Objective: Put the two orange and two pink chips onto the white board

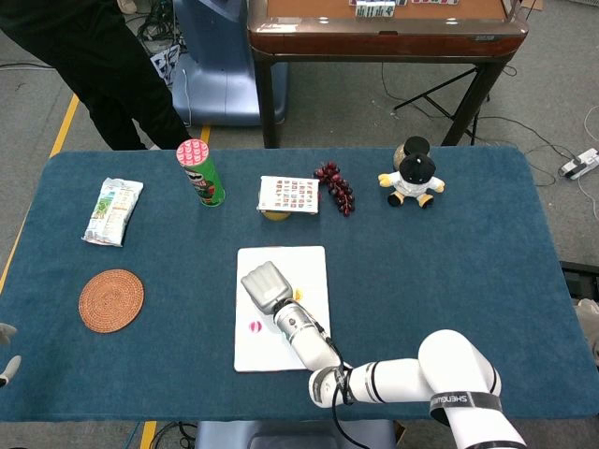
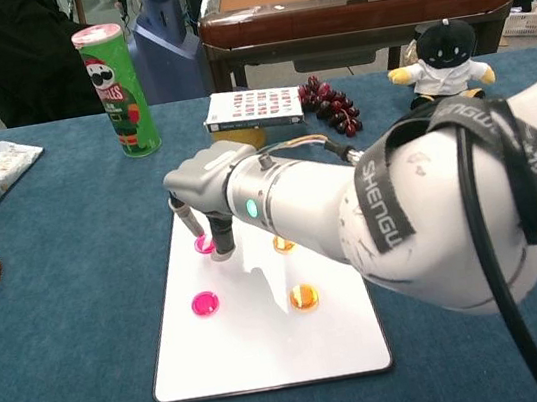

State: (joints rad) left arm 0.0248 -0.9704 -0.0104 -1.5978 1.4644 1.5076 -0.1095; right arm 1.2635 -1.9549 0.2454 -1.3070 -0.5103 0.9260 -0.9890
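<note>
right hand (image 2: pixel 209 198) pinching pink chip (image 2: pixel 203 244) low over left part of white board (image 2: pixel 272 362) | other pink chip (image 2: pixel 204 304) and two orange chips (image 2: pixel 303 297) on board | lower till it touches, open fingers, lift straight | left hand (image 1: pixel 5 351) state unclear

even, bright indoor light from overhead, soft shadows, both views sharp, slight glare on the white board (image 2: pixel 268 332)

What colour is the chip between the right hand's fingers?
Pink; the chip shows best in the chest view.
</note>
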